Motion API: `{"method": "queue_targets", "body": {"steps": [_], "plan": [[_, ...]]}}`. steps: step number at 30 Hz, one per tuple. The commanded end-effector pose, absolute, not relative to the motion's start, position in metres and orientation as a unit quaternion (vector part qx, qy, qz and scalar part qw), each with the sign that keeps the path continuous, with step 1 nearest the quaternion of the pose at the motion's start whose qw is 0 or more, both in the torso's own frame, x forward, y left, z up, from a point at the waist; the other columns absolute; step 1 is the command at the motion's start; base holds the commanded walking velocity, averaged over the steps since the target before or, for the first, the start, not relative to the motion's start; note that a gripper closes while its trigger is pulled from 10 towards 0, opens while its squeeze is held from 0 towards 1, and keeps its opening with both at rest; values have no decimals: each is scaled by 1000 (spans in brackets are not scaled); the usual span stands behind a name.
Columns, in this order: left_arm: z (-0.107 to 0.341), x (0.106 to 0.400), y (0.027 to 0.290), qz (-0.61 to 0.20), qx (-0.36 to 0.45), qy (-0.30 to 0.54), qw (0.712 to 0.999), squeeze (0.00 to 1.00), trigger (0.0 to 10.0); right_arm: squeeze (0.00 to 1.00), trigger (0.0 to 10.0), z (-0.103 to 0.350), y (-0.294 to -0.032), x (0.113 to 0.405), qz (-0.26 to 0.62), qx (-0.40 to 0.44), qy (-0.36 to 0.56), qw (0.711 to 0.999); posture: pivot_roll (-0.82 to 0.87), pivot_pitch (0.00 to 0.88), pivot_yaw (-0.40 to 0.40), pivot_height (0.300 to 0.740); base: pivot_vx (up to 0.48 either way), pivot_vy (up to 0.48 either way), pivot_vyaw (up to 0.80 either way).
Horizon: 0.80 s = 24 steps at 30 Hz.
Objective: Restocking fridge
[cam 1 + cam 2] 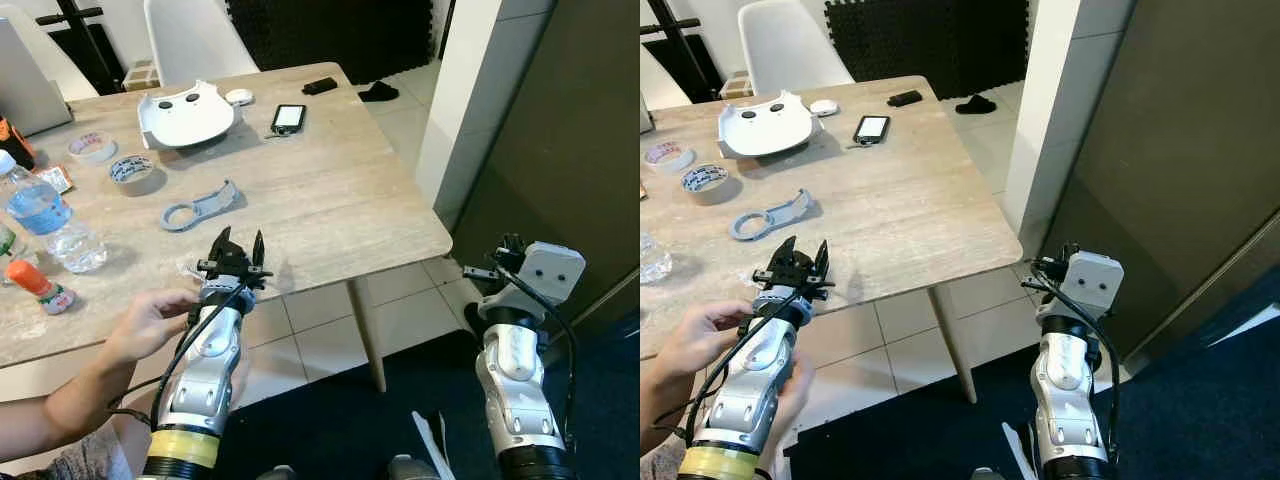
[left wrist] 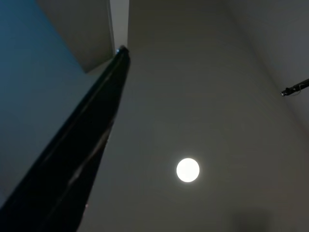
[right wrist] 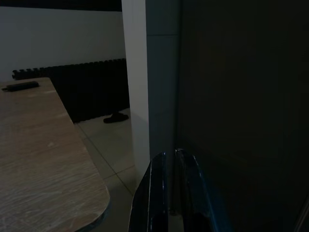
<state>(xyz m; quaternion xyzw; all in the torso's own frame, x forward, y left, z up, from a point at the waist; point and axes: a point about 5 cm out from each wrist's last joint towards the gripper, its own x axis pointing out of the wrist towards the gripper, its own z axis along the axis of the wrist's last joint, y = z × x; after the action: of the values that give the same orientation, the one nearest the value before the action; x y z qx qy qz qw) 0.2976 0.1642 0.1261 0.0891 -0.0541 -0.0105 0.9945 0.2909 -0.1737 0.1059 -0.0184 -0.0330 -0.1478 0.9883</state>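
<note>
- Two silver arms are raised before a wooden table (image 1: 330, 200), and a person's hand (image 1: 150, 322) grips the left one just below its wrist, so any sudden swing of that arm risks striking or pinching the hand.
- The left gripper (image 1: 240, 250) points forward, about level, at the table's near edge, its two black fingers spread apart with nothing between them; the left wrist view looks up at the ceiling and a round light.
- A crumpled bit of clear wrap (image 1: 192, 267) lies on the table just beside that gripper, and a careless lift could drag it off the edge.
- The right gripper (image 3: 170, 193) hangs right of the table, aimed at the dark fridge door (image 1: 1180, 170); in the right wrist view its fingers stand close together, nearly touching, holding nothing.
- With the fridge door closed and the fingers nearly together, a push forward would likely butt the tips against the panel rather than catch any edge.
- The stock to be loaded sits at the far left of the table: a water bottle (image 1: 40, 215) with a blue label and a small orange-capped bottle (image 1: 42, 288), both well apart from either gripper.
- A judgement: the restocking has barely begun, as nothing is grasped and the fridge is shut.
- Tape rolls (image 1: 131, 172), a grey plastic bracket (image 1: 200, 206), a white shell part (image 1: 187, 116) and a phone (image 1: 288, 117) clutter the tabletop, inviting knocks on any reach across.
</note>
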Motion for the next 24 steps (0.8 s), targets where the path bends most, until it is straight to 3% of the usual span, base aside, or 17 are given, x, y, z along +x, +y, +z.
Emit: {"method": "queue_targets", "body": {"steps": [1, 24], "plan": [[119, 296, 166, -8, 94, -40, 995, 0, 10000, 0, 10000, 101, -175, 290, -151, -17, -23, 988, -57, 91, 7, 740, 0, 0, 0], [121, 295, 169, -6, 96, -41, 995, 0, 10000, 0, 10000, 103, -174, 290, -150, -16, -25, 988, -56, 113, 6, 740, 0, 0, 0]]}}
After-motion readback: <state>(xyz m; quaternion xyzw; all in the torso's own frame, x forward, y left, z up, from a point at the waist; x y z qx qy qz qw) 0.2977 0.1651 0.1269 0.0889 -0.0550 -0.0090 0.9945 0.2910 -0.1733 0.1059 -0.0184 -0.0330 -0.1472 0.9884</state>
